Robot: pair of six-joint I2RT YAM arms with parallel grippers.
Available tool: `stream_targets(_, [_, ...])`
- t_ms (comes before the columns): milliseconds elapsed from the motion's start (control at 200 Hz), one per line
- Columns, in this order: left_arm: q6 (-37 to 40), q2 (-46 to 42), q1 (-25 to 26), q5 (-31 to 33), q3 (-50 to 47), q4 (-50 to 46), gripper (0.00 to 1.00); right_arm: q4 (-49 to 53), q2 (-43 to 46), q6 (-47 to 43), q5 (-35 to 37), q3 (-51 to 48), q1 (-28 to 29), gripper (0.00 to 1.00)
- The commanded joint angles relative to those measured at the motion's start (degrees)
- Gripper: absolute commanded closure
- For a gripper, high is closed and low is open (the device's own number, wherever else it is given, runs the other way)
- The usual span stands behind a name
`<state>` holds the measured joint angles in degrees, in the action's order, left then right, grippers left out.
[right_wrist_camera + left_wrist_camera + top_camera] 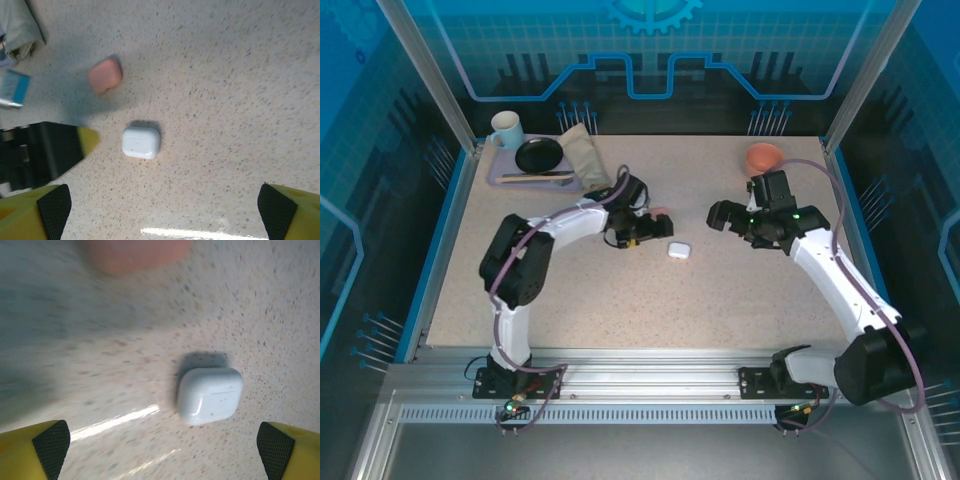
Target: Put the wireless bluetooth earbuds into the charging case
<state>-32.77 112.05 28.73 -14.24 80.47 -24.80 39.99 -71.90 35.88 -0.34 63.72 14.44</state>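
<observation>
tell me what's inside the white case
The white case lies shut on the table, so only its glossy shell shows; anything inside is hidden by the closed lid.

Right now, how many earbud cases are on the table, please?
2: a closed white case at centre, and a pink case just beyond it, slightly left. Others may be hidden.

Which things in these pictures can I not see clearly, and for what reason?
Pink case: left wrist view, blurred and cut off by the top edge.
White case: its lid is shut, so what lies inside is hidden.
Things on the far tray: top view, too small to name.
</observation>
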Motion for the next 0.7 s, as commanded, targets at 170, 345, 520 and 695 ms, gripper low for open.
stream_targets(170, [13.6,-24.1,-2.5,20.0,-3.7,-5.4,0.01,-9.0,8.0,-11.9,21.4,-5.7,-2.1,0.00])
stream_targets(345, [26.7,-40.3,-2.5,30.3,-21.9,16.0,0.01,-31.0,12.2,-21.7,30.1,-22.1,-2.8,0.00])
stream_targets(520, [35.7,-49.8,-4.4,37.2,-33.9,25.1,0.01,-42.7,9.0,-25.4,30.0,-29.3,-3.8,0.00])
stream_targets(695, [36.6,-58.5,-11.6,36.0,-47.2,36.1,0.01,-55.1,6.6,-28.2,29.2,-36.4,-5.2,0.00])
